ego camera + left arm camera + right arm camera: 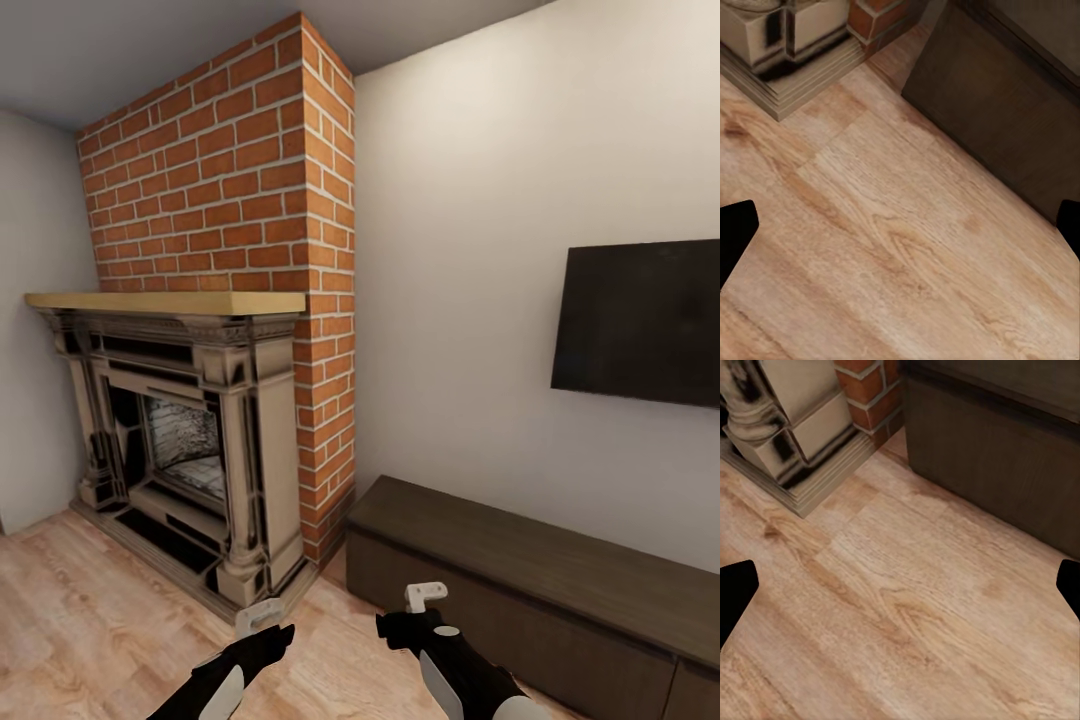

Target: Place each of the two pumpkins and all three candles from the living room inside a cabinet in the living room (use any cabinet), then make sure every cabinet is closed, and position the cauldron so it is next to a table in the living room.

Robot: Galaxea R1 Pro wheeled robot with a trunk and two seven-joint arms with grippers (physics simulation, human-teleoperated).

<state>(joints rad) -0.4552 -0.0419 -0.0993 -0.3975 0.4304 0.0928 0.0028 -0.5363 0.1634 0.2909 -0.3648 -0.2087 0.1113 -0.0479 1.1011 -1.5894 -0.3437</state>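
You are standing in front of the cabinet [530, 580], the long, low dark-brown unit that runs along the white wall under the dark screen [640, 320]. Its left end comes just beside the brick chimney [250, 160] and the stone fireplace [170, 440]. The front panels look flush and shut, so nothing can go inside yet. Both arms are held low and forward over the wooden floor [80, 620], probably because you are only travelling and want them out of the way. The left hand [258, 615] and the right hand [425, 597] each carry nothing. In the two wrist views the dark fingertips [735, 232] sit at the far edges of the picture with bare floor between them, so I judge both hands are spread wide, ready for a first grasp. No pumpkin, candle or cauldron is visible from here, so you must search for them elsewhere in the room. I think the task is at its early stage, and this position mainly shows you where the things must later go.
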